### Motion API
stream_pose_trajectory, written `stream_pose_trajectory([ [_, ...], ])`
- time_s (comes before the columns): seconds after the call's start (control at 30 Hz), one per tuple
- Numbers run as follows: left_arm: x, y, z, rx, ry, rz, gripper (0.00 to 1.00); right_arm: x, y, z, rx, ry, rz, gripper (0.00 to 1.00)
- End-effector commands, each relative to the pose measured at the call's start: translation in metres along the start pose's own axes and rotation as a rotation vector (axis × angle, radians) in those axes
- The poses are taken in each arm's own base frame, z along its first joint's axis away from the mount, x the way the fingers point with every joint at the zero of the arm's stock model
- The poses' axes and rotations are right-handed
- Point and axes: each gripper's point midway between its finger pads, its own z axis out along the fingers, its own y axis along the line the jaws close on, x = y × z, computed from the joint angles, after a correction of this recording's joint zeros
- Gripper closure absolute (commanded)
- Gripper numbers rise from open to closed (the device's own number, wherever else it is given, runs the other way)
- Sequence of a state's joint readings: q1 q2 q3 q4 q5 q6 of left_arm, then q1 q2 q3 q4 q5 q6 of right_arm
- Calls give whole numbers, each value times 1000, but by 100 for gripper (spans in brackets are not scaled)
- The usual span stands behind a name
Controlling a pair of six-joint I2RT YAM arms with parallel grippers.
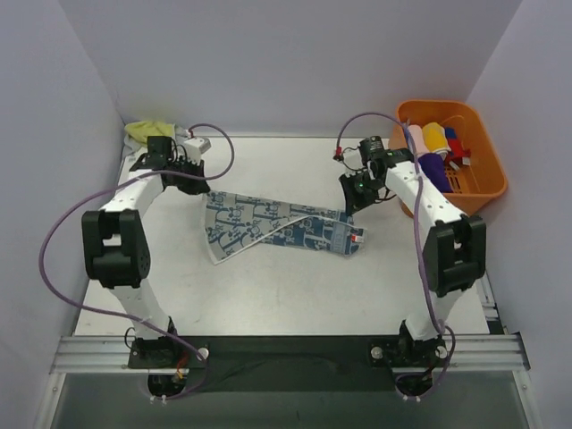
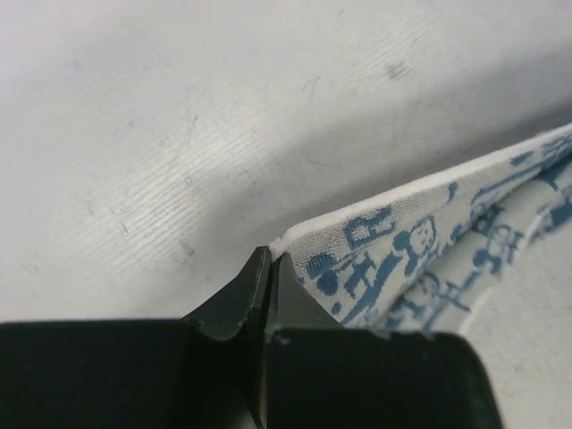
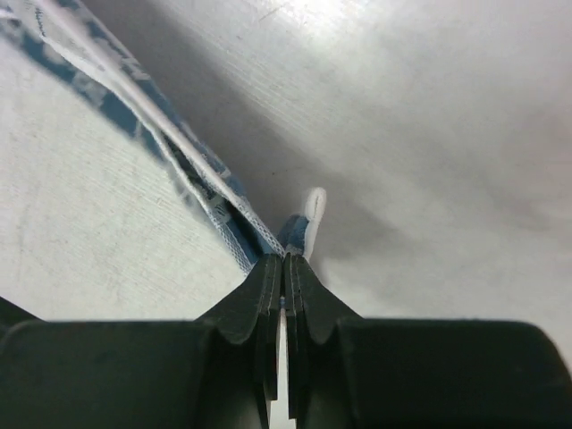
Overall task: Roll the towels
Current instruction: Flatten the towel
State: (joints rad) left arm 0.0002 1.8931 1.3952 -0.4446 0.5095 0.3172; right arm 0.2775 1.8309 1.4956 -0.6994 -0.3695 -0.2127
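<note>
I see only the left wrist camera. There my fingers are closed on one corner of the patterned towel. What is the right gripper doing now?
Observer: The right gripper is shut on the opposite end of the same blue-and-white towel.
Operator: Where is the second towel?
Observer: The yellow-green towel lies bunched at the far left corner of the table, held by neither gripper.
Operator: Is there anything else on the table?
Observer: An orange basket with coloured items inside stands at the far right.

Blue-and-white patterned towel stretches folded across the desk, both ends raised; yellow-green towel lies bunched far-left
</note>
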Motion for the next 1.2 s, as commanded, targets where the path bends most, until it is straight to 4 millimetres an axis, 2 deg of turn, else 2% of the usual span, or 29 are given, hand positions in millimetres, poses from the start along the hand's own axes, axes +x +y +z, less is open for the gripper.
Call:
stream_pose_trajectory([
  [0.0,-53,-27,-62,52,-185,57,100,3,-1,-45,72,-63,-32,100],
  [0.03,-51,-32,-68,63,-192,53,100,2,0,-59,89,-99,-42,100],
  [0.07,-54,-35,-77,67,-213,60,100,5,1,-64,97,-108,-54,100],
  [0.1,-63,-43,-96,67,-258,84,100,8,1,-70,106,-119,-60,100],
  [0.13,-64,-50,-104,84,-276,85,100,9,2,-86,135,-153,-73,100],
  [0.17,-59,-55,-110,96,-282,80,100,12,3,-93,146,-160,-90,100],
  [0.2,-61,-61,-129,87,-313,86,100,18,4,-98,154,-160,-96,100],
  [0.23,-58,-70,-137,121,-326,100,100,23,7,-114,173,-190,-111,100],
  [0.3,-48,-85,-161,131,-343,110,100,36,10,-124,190,-201,-133,100],
  [0.33,-45,-91,-170,139,-357,118,100,43,15,-139,205,-240,-144,100],
  [0.37,-41,-99,-178,156,-370,122,100,48,17,-146,214,-255,-148,100],
  [0.4,-35,-110,-193,149,-391,134,100,58,22,-156,224,-283,-152,100],
  [0.5,-22,-138,-217,162,-415,155,100,77,31,-176,240,-334,-153,100],
  [0.6,-16,-154,-235,148,-442,120,100,90,35,-184,246,-341,-147,100],
  [0.67,-15,-156,-238,138,-447,90,100,93,32,-180,249,-321,-149,100],
  [0.77,-18,-144,-230,112,-435,18,100,85,24,-163,241,-258,-130,100],
  [0.8,-15,-128,-219,68,-401,-29,100,78,19,-148,227,-213,-115,100],
  [0.87,-15,-108,-203,25,-372,-54,100,64,14,-134,220,-191,-90,100],
  [0.9,-8,-93,-185,18,-327,-85,100,53,7,-116,216,-168,-86,100],
  [0.93,-6,-83,-175,2,-308,-96,100,46,2,-107,228,-154,-78,100],
  [0.97,-2,-71,-156,10,-280,-113,100,36,-2,-102,236,-157,-70,100],
  [1.0,1,-64,-147,10,-267,-126,100,25,-8,-80,239,-126,-75,100],
  [1.03,1,-57,-138,8,-268,-133,100,17,-13,-71,252,-117,-77,100],
  [1.07,2,-42,-119,4,-263,-144,100,11,-17,-60,258,-103,-75,100],
  [1.1,2,-35,-109,-4,-265,-161,100,-3,-23,-39,258,-86,-78,100],
  [1.13,2,-26,-99,-17,-263,-170,100,-9,-27,-29,265,-75,-78,100],
  [1.17,3,-11,-81,-25,-248,-180,100,-15,-30,-18,263,-64,-73,100],
])
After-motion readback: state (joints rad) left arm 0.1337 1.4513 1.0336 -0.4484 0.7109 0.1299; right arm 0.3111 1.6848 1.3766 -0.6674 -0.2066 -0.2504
